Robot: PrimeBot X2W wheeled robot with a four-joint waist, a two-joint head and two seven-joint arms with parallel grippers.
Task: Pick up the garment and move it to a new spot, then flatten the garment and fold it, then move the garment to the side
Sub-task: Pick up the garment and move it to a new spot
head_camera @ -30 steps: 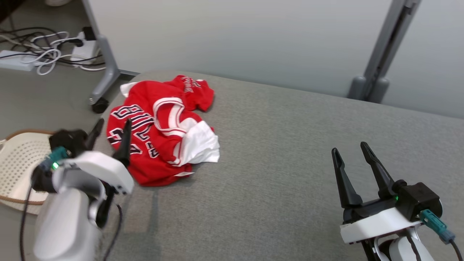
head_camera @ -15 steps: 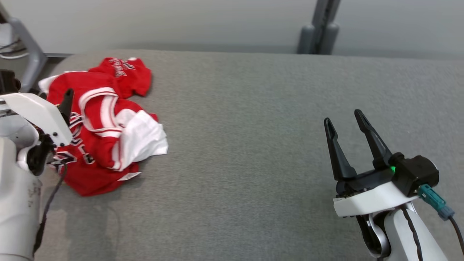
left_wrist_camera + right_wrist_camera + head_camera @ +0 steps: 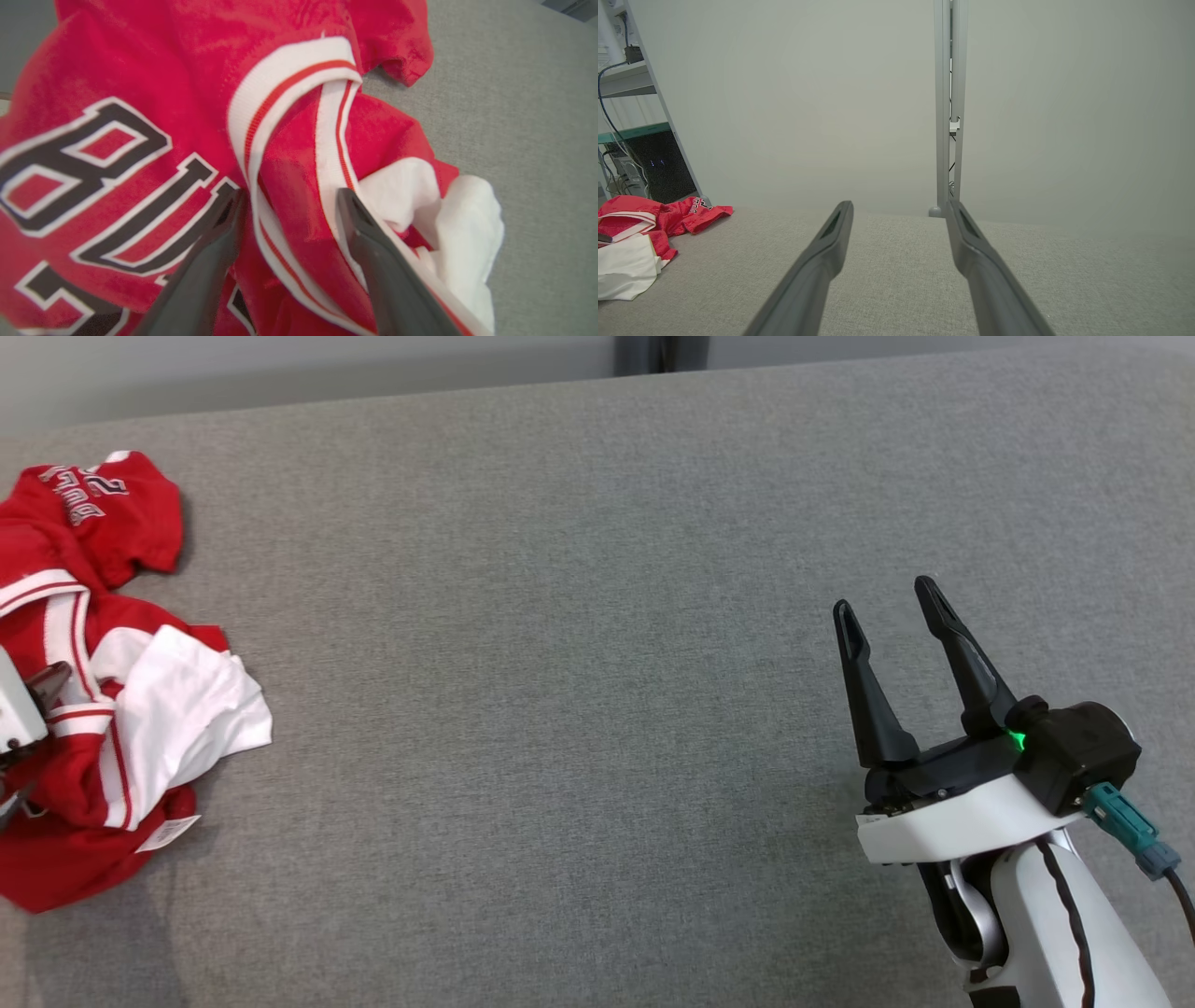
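My left gripper [image 3: 289, 195] is wide open and points down onto the garment [image 3: 187, 93]. Its 2 dark fingers [image 3: 210, 261] stand on both sides of a raised fold of red cloth with a white and red striped trim [image 3: 285, 79]. The jaws do not press on this fold, and I cannot tell if the tips touch the cloth.

The garment is a red jersey with big black and white letters and a white inner part. It lies crumpled on the grey fabric surface [image 3: 560, 709], at the far left edge of the head view. A small white label [image 3: 166, 833] sticks out at its near side.

My right gripper [image 3: 884, 595] is also wide open and holds nothing. It hangs over the bare grey surface at the right side, well apart from the garment, with its fingers pointing away from me. In the right wrist view a grey metal post [image 3: 950, 116] stands behind the surface, against a pale wall, and a shelf rack [image 3: 626, 79] with cables stands at the left.
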